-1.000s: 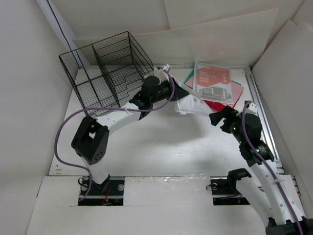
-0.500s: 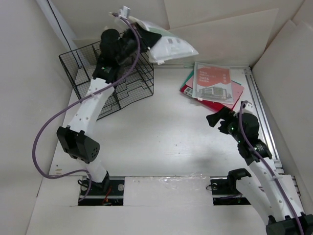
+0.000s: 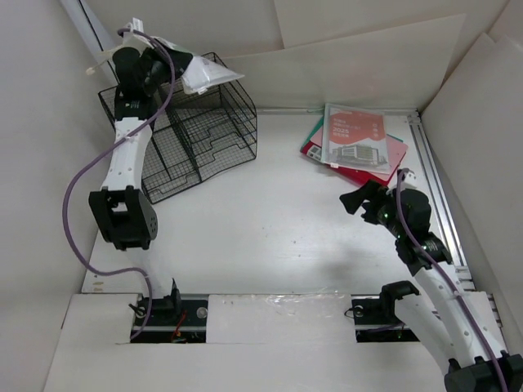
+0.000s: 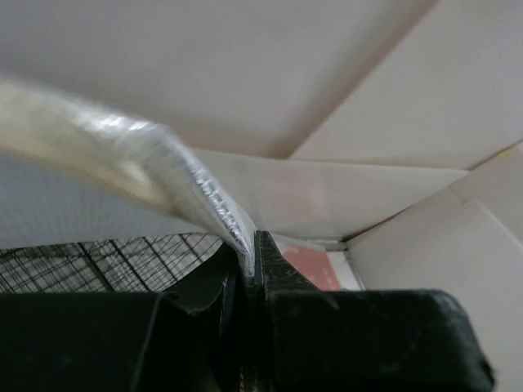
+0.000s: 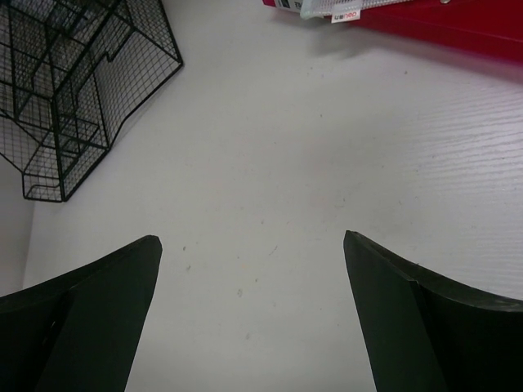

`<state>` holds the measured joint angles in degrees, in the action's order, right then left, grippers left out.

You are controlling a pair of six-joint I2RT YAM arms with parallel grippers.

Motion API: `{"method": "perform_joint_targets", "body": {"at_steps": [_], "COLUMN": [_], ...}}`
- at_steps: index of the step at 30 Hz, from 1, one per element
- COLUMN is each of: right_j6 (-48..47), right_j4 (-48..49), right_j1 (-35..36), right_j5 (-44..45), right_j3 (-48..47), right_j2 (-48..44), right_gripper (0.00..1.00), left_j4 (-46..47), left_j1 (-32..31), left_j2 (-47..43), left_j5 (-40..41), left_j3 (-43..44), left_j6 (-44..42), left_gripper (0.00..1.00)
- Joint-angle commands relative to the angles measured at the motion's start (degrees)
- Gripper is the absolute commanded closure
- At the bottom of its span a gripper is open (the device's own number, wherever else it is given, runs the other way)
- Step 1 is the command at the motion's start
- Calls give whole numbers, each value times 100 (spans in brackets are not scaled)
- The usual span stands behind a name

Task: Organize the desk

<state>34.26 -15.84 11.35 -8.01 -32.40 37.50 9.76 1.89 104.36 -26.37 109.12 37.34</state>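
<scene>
The desk (image 3: pixel 270 229) is a white tabletop with a metal rail (image 3: pixel 437 188) on its right edge. My left gripper (image 3: pixel 176 69) is raised high above the back left corner, over the black wire basket (image 3: pixel 184 122), and is shut on a clear plastic sleeve (image 3: pixel 208 75). In the left wrist view the sleeve (image 4: pixel 163 175) is pinched between the closed jaws of the left gripper (image 4: pixel 252 257). My right gripper (image 3: pixel 357 200) is open and empty, low over the desk at the right; its view shows bare desk (image 5: pixel 270 188) between the fingers.
A stack of a booklet (image 3: pixel 354 135) on red (image 3: pixel 391 159) and green folders lies at the back right; its red edge (image 5: pixel 425 20) shows in the right wrist view, as does the basket (image 5: pixel 73 90). Upright white boards (image 3: pixel 49 147) enclose the desk.
My left arm has swung the sleeve up from the desk's middle, then leftward to above the basket's back left. My right gripper has shifted slightly toward the front.
</scene>
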Motion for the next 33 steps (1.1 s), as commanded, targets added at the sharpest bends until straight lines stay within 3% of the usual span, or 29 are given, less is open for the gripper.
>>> {"method": "perform_joint_targets", "body": {"at_steps": [1,4,11,16,23,25,30,33], "right_j6": [-60,-112,-113,-113,-113,-113,-113,-113], "right_j4": [309,309,423,476,529,529,582,634], "right_j1": [60,60,60,60,113,113,113,113], "right_j5": [-104,-104,-104,-104,-157,-157,-157,-209], "right_j3": [50,50,103,164,217,217,270,270], "right_j2": [-119,-120,-14,-14,39,39,39,39], "right_gripper": [1,1,1,1,1,1,1,1], "left_j4": [570,1054,1159,1668,2328,2714,3804,4971], "left_j1": [-22,-22,-145,-207,-146,-84,109,311], "left_j2": [269,112,-152,-467,-671,-671,-609,-557], "left_j5": [-580,-641,-1106,-1547,-2099,-2345,-2838,-3189], "left_j3": [-82,-855,-919,-1471,-1166,-1165,-2251,-2894], "left_j6": [45,98,27,107,589,800,1468,2143], "left_gripper": [100,100,100,100,100,100,100,100]}}
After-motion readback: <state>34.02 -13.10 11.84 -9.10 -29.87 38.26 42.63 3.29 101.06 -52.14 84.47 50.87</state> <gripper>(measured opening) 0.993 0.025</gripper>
